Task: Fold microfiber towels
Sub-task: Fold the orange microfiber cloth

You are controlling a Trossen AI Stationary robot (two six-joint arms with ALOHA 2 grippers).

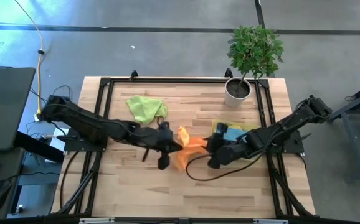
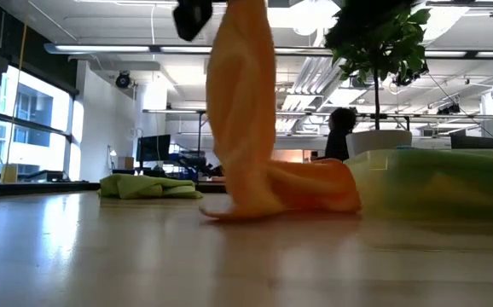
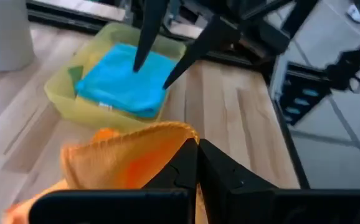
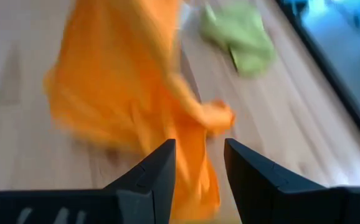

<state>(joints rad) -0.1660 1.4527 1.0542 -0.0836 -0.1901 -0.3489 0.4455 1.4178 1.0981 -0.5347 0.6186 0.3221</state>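
L gripper (image 3: 197, 163) jaws shut on orange towel (image 1: 188, 144), lifted. R gripper (image 4: 198, 163) jaws open, empty. Weak pinch = towel might slip.

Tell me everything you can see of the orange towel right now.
The orange towel is a soft, fuzzy-looking cloth with a stitched hem. The left gripper, shut, pinches one edge and holds it up, so most of the cloth hangs in a long vertical drape. Its lower end lies bunched on the wooden table, near the middle, just left of the yellow bin with the teal blue towel inside. The right gripper is open beside the hanging cloth, not gripping it.
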